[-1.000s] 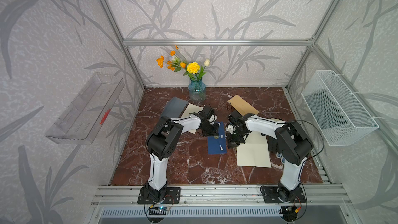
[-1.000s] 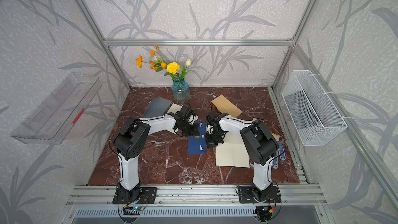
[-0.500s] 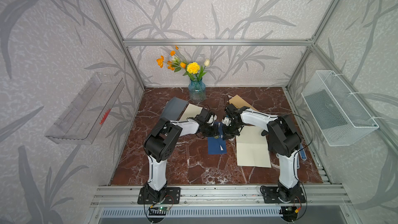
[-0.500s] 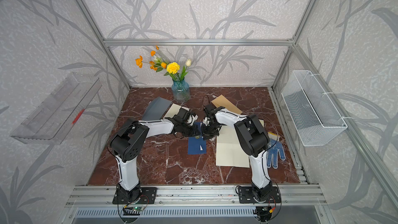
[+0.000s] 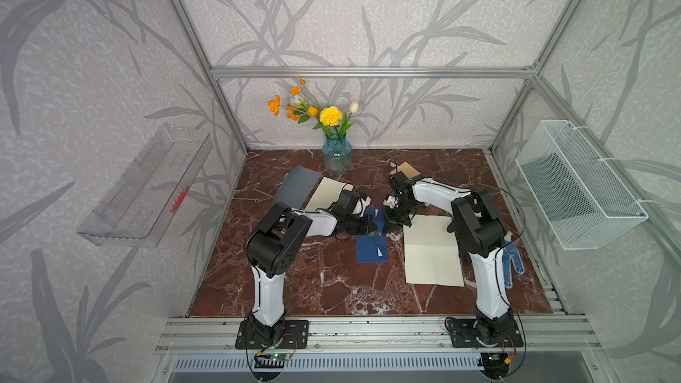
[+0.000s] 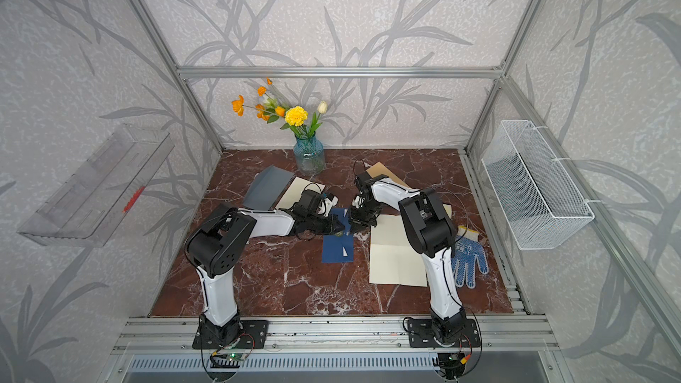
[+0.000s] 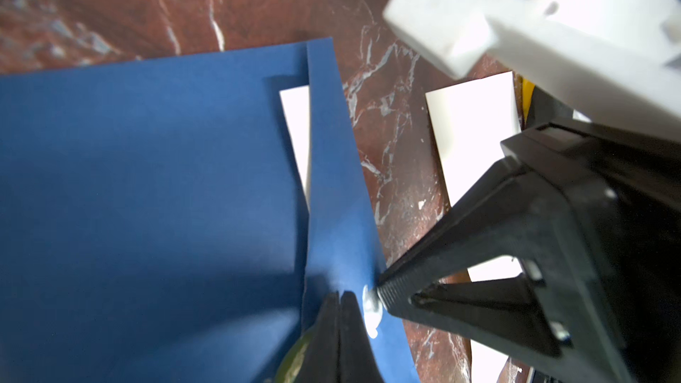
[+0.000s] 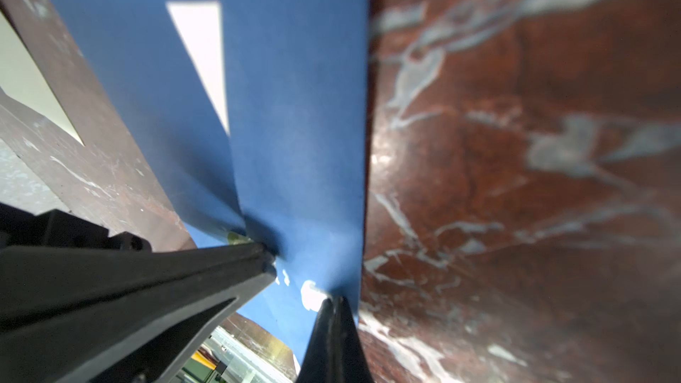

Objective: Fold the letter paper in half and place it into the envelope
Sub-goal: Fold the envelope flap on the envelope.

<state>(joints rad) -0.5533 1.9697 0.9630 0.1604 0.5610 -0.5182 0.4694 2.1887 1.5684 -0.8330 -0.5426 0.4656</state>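
We see white links (image 5: pixel 268 289) and black joints (image 5: pixel 274 248). Left end effector (image 7: pixel 341 296) and right end effector (image 8: pixel 333 302) are black, tapered.

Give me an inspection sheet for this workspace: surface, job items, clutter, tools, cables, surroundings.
Surface: red-brown marble tabletop.
Job's things: navy envelope mid-table; pale sliver in its seam gap, possibly the letter paper.
Clutter: grey envelope, small cream sheet, tan envelope, large creased cream sheet, dotted glove, flower vase.
Tools: left tool and right tool both shut at the envelope's middle.
Cables: black cable loops off the right arm.
Surroundings: clear shelf on one wall, white wire basket on the opposite wall.
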